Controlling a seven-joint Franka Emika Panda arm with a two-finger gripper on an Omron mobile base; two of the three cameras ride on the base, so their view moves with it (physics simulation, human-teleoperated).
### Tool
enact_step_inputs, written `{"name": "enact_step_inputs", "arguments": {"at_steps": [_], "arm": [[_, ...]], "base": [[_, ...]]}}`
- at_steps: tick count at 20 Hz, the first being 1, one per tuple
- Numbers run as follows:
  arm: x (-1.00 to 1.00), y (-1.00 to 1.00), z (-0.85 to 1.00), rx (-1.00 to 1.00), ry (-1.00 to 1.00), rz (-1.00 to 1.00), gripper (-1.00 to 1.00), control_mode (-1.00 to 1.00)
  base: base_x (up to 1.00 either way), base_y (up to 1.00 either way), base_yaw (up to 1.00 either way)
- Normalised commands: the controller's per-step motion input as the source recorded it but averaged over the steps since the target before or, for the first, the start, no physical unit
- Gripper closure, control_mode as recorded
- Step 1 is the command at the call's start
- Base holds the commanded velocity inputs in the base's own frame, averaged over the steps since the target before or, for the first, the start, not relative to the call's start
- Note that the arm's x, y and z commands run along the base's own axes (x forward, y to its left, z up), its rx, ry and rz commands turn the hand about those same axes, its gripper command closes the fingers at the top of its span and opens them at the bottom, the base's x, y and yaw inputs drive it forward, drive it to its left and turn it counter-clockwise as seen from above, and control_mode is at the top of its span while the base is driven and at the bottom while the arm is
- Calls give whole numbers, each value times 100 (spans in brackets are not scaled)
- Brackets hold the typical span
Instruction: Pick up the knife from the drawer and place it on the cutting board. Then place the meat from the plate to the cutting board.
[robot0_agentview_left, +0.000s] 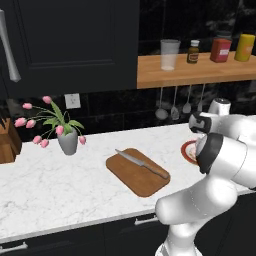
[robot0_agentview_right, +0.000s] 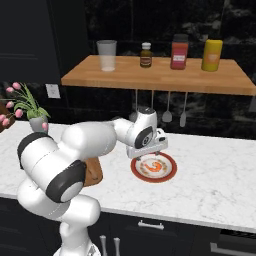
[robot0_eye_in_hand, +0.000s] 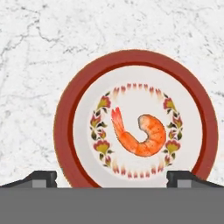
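Curled orange-pink meat (robot0_eye_in_hand: 141, 136) at centre of round glossy plate (robot0_eye_in_hand: 65, 109), red-rimmed, floral ring, on veined white marble counter (robot0_agentview_left: 50, 185). In the hand view, tail fan toward 10 o'clock, body curve bulging toward 5. Gripper (robot0_agentview_right: 148, 155) directly above, jaws spread wide, empty, meat between and ahead of tips. Slim knife (robot0_agentview_left: 141, 163) diagonal on flat wooden board (robot0_agentview_left: 137, 172), handle toward 4 o'clock

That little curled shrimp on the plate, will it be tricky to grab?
Probably light: the meat is small against the plate. Its curled, rounded, glossy-looking body may slip or pivot between the wide-open gripper fingers. It lies flat, so rolling seems unlikely.
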Motion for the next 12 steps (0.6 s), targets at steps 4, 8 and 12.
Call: {"name": "enact_step_inputs", "arguments": {"at_steps": [4,8,12], "arm": [[5,-28,-4,-2,0,7,-100,-100],[6,-15,-3,-2,1,9,-100,-100],[0,-1,-29,-2,0,14,-100,-100]], "base": [[0,0,0],[0,0,0],[0,0,0]]}}
